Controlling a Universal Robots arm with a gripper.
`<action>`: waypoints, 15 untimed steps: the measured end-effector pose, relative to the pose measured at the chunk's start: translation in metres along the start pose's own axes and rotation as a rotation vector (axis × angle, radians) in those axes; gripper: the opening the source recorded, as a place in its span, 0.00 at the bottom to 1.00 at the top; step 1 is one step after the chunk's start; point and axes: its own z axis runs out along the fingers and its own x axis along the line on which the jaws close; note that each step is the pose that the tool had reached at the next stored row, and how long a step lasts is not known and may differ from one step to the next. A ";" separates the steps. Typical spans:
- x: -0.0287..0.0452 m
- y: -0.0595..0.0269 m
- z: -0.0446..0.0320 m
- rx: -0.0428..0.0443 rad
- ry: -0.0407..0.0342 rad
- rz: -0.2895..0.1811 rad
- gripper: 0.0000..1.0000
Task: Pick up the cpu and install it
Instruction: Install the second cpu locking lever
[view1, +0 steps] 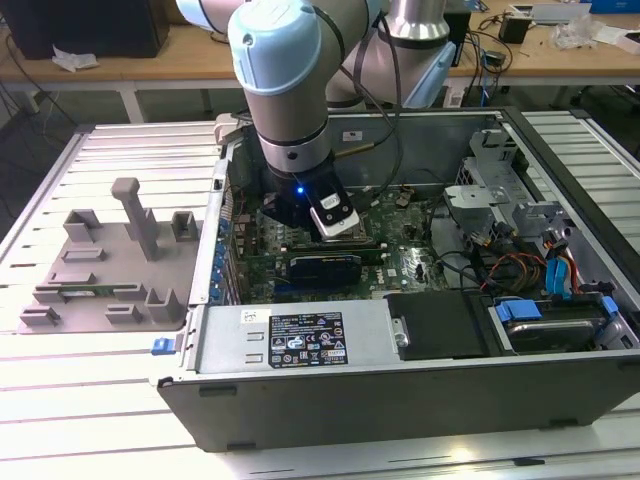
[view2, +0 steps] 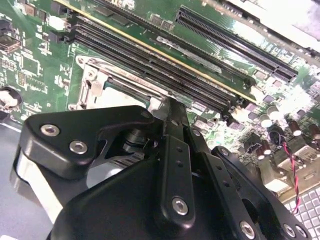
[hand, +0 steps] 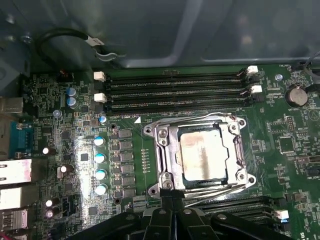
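Note:
The cpu (hand: 202, 155), a pale silver square chip, lies flat inside the metal-framed socket (hand: 162, 150) on the green motherboard (hand: 125, 145). In the first wrist view my gripper (hand: 172, 200) hovers just at the socket frame's edge, beside the cpu and not on it. Its black fingers (view2: 170, 112) meet at a single tip, shut, and nothing shows between them. The second wrist view puts that tip right next to the socket (view2: 97, 82). In the exterior view the arm reaches down into the open computer case (view1: 560, 370) over the motherboard (view1: 400, 260).
Black memory slots (hand: 175, 90) run alongside the socket. Capacitors (hand: 100, 157) and rear ports (hand: 12, 172) stand on one side. A grey moulded fixture (view1: 110, 260) lies on the exterior view's left. Drive bays with coloured cables (view1: 560, 270) crowd the case's right.

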 end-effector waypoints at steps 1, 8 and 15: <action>-0.0002 -0.0011 -0.0003 0.0000 0.0004 0.000 0.11; -0.0009 -0.0094 -0.0015 -0.0039 -0.0012 0.000 0.11; 0.0028 -0.0131 0.0006 -0.0473 -0.0163 -0.005 0.11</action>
